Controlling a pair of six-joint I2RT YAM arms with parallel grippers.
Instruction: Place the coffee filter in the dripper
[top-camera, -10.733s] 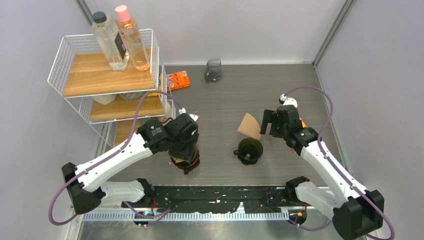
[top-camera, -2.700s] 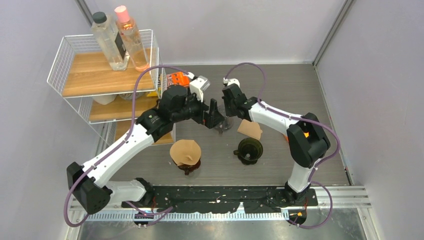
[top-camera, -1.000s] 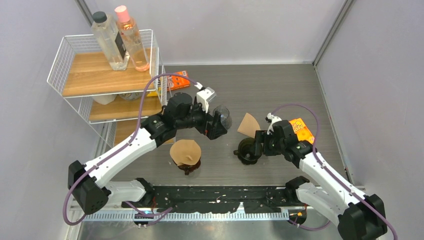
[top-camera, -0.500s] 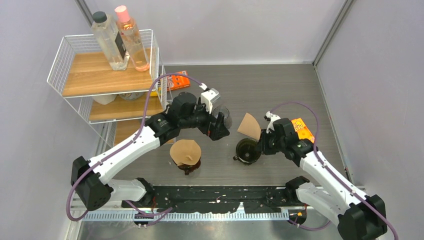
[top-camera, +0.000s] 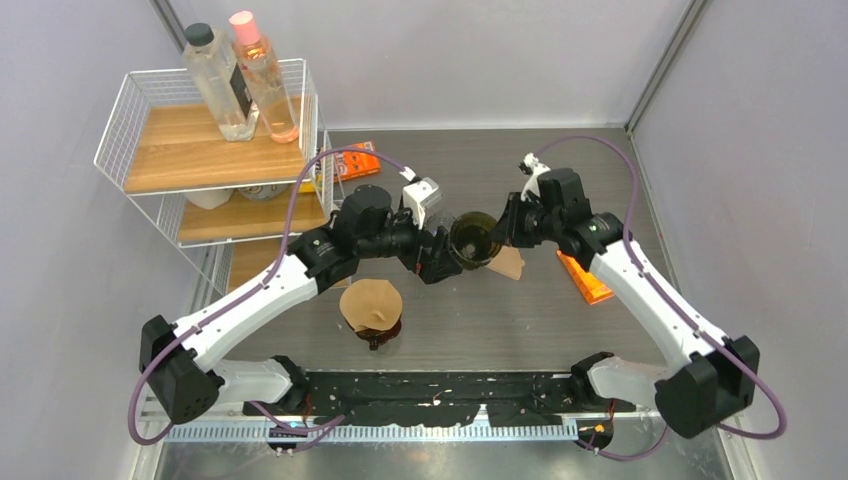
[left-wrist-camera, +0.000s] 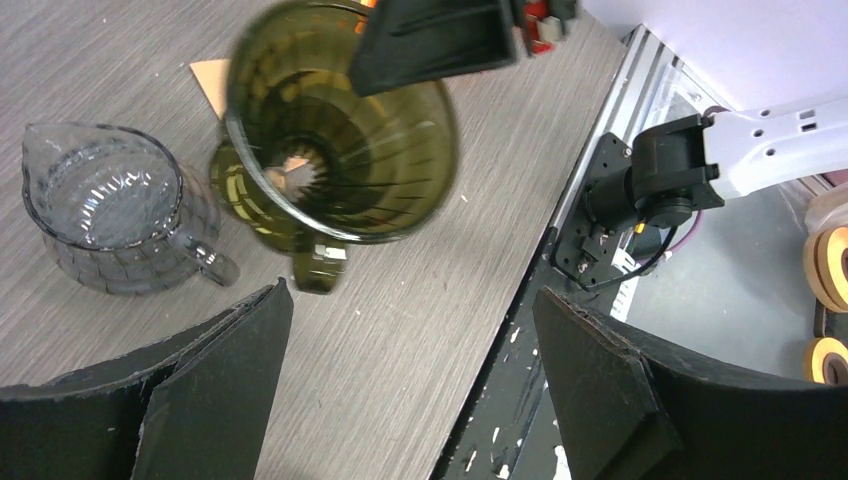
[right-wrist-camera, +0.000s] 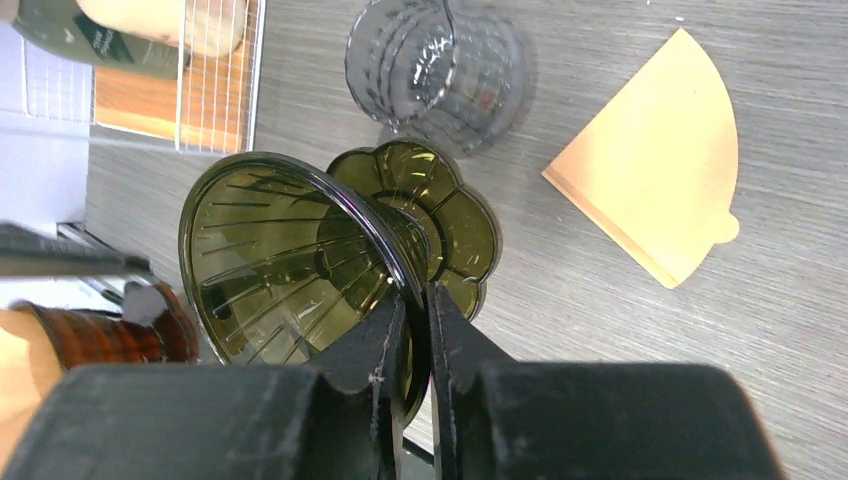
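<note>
Above the grey wood-grain table (top-camera: 600, 180), the right gripper (right-wrist-camera: 410, 330) pinches the rim of the olive dripper (right-wrist-camera: 290, 270) at centre frame; the left gripper (left-wrist-camera: 410, 295) stands spread wide beside it. The coffee filter (top-camera: 508, 263) lies flat just lower right.

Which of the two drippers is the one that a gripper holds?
The olive-green dripper, clamped at its rim by the right gripper; the brown dripper stands free with a paper filter in it.
</note>
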